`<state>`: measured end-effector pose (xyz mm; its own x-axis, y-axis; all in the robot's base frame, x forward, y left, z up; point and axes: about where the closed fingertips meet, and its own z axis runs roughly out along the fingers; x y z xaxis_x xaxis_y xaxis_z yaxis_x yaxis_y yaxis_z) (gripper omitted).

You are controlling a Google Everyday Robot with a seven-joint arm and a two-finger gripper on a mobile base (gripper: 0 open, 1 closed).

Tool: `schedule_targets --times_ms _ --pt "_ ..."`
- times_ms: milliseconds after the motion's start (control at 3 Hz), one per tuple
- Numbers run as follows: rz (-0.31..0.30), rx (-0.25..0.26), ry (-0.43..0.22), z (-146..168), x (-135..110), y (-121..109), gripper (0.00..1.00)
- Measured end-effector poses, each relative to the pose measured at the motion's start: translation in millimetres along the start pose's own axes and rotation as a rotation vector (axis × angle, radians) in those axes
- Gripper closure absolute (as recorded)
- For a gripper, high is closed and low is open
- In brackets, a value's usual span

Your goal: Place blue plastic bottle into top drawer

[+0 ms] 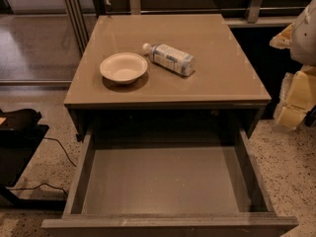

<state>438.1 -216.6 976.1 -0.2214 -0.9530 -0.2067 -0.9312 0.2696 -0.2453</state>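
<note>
The blue plastic bottle (170, 59) is clear, with a white cap and a pale blue-and-white printed label. The bowl (123, 67) is cream-white. The cabinet top (212, 78) is glossy grey-brown, and the top drawer (163, 181) is a duller grey inside. The gripper (295, 103), at the right edge, is pale yellow. The floor (291, 157) is speckled beige
</note>
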Motion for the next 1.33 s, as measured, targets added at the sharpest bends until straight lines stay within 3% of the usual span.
schedule_targets --times_ms 333,667,1000,1333 --pt "-0.002 0.003 -0.003 -0.9 -0.9 -0.3 0.00" --pt "-0.049 0.029 -0.061 -1.7 -19.6 -9.9 0.00" --pt "-0.103 0.064 -0.180 0.4 -49.2 -33.2 0.00" --pt "-0.112 0.078 -0.345 6.6 -71.5 -61.0 0.00"
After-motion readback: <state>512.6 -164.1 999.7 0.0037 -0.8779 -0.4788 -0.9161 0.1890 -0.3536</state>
